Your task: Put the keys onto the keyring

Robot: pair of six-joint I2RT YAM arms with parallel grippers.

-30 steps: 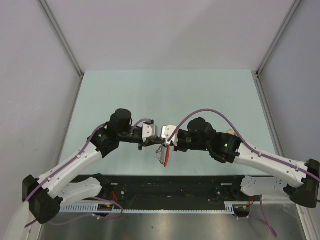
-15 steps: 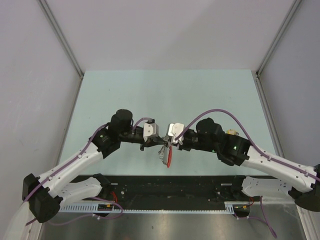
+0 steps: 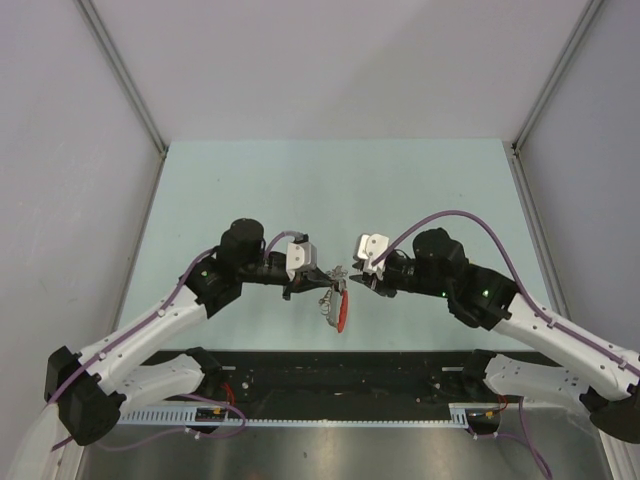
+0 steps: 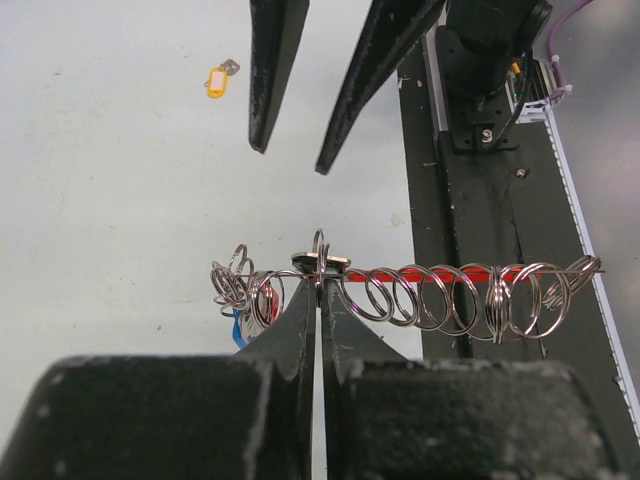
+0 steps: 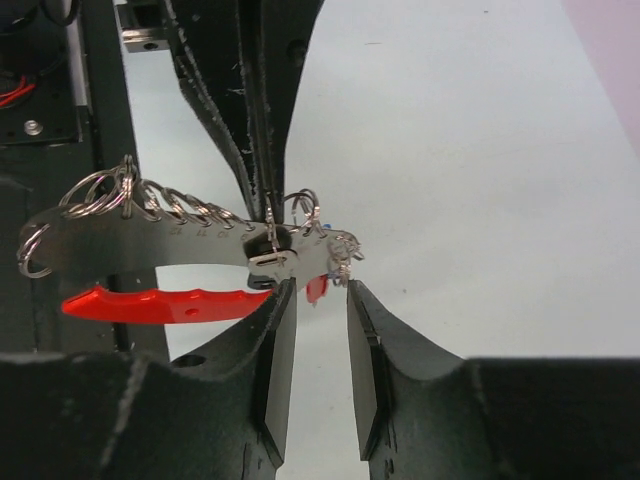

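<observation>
The keyring is a grey metal strap with a red curved end piece and a row of several small wire rings. It hangs above the table between the two arms. My left gripper is shut on a ring near one end of the strap. A blue key dangles from the ring cluster at one end. A yellow key lies loose on the table farther off. My right gripper stands open just short of the keyring's end, with nothing between its fingers.
The pale green table top is walled by grey panels on three sides. A black rail with cables runs along the near edge under both arms. The right arm's black base parts sit well away from the keyring.
My right gripper has opened, let go of the keyring and drawn back to the right. The left gripper stays shut on the keyring, which has swung slightly right.
</observation>
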